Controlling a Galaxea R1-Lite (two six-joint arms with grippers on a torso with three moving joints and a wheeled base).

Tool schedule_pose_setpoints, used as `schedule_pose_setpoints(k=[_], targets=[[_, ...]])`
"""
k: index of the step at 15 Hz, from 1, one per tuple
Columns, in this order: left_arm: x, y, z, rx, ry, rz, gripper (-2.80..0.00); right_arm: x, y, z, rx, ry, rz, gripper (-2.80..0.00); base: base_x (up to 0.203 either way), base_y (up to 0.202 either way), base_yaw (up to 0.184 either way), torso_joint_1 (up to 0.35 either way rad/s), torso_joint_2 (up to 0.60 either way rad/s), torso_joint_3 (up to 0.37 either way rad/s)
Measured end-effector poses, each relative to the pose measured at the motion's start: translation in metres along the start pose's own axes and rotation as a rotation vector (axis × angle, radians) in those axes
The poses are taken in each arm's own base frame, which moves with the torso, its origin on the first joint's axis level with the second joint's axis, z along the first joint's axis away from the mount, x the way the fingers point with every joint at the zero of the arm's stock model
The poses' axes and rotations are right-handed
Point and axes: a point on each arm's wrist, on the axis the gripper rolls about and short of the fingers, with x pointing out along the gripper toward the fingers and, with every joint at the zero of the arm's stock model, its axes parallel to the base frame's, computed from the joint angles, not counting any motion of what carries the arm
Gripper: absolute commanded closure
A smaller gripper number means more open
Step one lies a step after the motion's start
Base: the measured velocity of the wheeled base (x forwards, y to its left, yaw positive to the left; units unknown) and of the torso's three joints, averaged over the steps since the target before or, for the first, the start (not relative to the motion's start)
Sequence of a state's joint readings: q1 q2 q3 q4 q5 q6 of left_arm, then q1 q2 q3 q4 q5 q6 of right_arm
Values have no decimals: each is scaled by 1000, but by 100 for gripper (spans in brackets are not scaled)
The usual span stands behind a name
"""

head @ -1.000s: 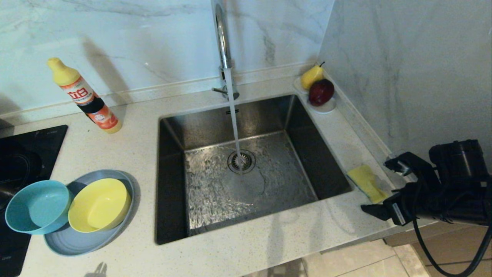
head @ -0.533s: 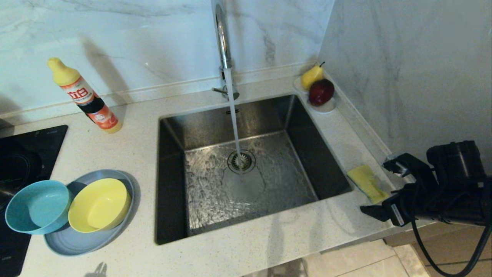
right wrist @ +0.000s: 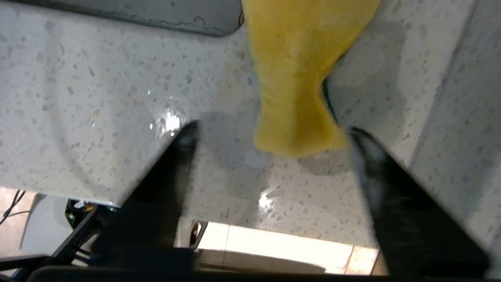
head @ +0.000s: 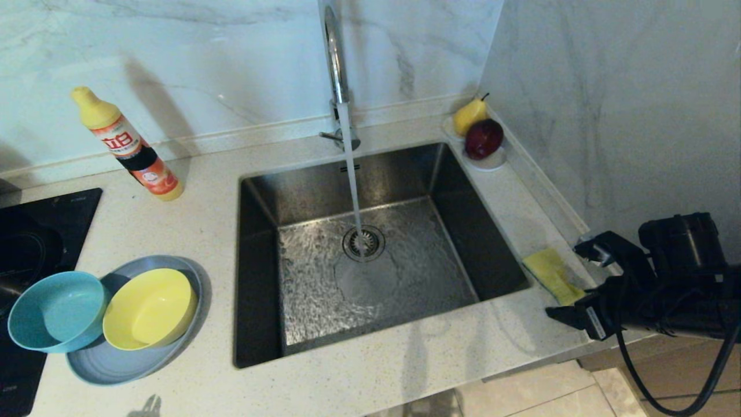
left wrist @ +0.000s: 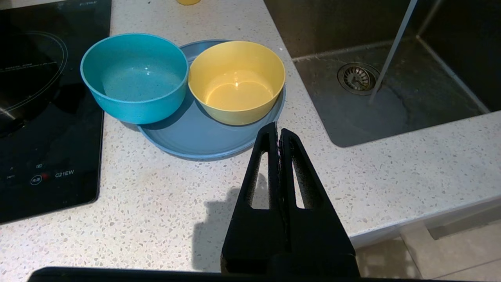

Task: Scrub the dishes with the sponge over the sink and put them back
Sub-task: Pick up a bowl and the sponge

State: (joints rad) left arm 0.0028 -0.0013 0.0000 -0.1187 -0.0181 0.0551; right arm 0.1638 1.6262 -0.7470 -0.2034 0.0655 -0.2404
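Dishes sit stacked on the counter (head: 191, 231) at the near left of the sink (head: 370, 255): a grey-blue plate (head: 121, 362) carries a yellow bowl (head: 149, 308) on its right side, and a teal bowl (head: 57, 311) rests on its left rim, leaning out over the edge of the black cooktop (head: 35, 231). The two bowls stand upright and touch each other. On the right of the sink, on the narrow strip of counter near the wall, the sponge (head: 553, 275) lies flat with its yellow face up; a thin dark green edge shows under it in the right wrist view. The right gripper (head: 579, 284) is low over the near end of the sponge, its fingers (right wrist: 172, 164) spread apart, one on each side of that end, holding nothing. One finger is just beside the sponge's edge; the other stands clear of it on bare counter. The left gripper (left wrist: 278, 133) hangs above the counter on the near side of the plate, its fingers pressed together and empty. Water runs from the tap (head: 334, 63) onto the drain (head: 363, 243). A soap bottle (head: 130, 147) leans at the far left, and a pear (head: 469, 114) and a dark red fruit (head: 484, 139) lie in a white dish (head: 492, 162) at the far right corner.
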Motion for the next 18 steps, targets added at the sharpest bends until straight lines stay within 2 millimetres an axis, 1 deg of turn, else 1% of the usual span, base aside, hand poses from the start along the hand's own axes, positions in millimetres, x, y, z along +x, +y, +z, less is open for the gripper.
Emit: schedule_pose_setpoints(k=[5, 12, 14, 18], targets=[[0, 0, 0, 0, 0, 0, 0, 5, 0, 0, -3, -9, -3, 0, 0, 0, 0, 0, 0, 0], [0, 0, 0, 0, 0, 0, 0, 7, -1, 1, -4, -9, -2, 0, 0, 0, 0, 0, 0, 0], [0, 0, 0, 0, 0, 0, 0, 1, 0, 3, -7, -20, -3, 0, 0, 0, 0, 0, 0, 0], [0, 0, 0, 0, 0, 0, 0, -26, 14, 16, -43, -76, 33, 0, 0, 0, 0, 0, 0, 0]])
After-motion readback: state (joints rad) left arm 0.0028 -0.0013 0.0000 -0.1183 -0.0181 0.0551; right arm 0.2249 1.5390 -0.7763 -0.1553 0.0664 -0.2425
